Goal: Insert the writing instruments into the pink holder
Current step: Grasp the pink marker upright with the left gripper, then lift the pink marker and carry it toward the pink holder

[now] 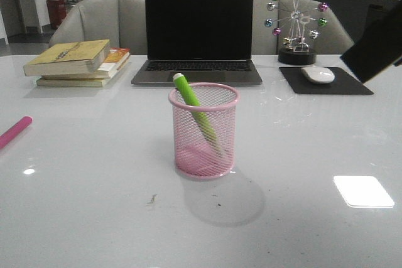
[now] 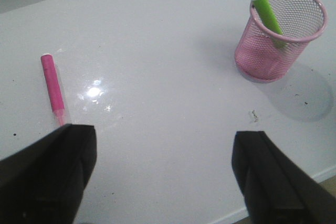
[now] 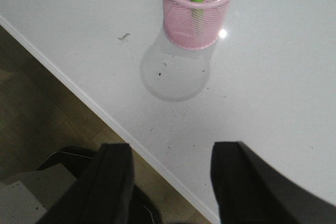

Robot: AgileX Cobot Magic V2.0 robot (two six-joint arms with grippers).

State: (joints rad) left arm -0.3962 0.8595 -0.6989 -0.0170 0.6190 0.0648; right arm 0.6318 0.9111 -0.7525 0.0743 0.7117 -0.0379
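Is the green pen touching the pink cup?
Touching. The front view shows the green pen standing tilted inside the pink cup, leaning against its rim; the left wrist view shows the same lean on the rim.

On the white glossy bench (image 1: 94, 218) the pink wire-mesh cylindrical holder (image 1: 203, 130) stands at centre, the lime green marker (image 1: 196, 114) leaning inside it. The magenta pink marker (image 1: 14, 132) lies far left. Behind stand an open dark laptop (image 1: 198, 36), stacked books (image 1: 78, 62) left, a white mouse (image 1: 318, 74) on a black mat (image 1: 326, 83) right.

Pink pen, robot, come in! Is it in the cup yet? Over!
Both grippers open, empty: left gripper, right gripper. Green marker in pink holder. Pink marker lying on table. Path clear.
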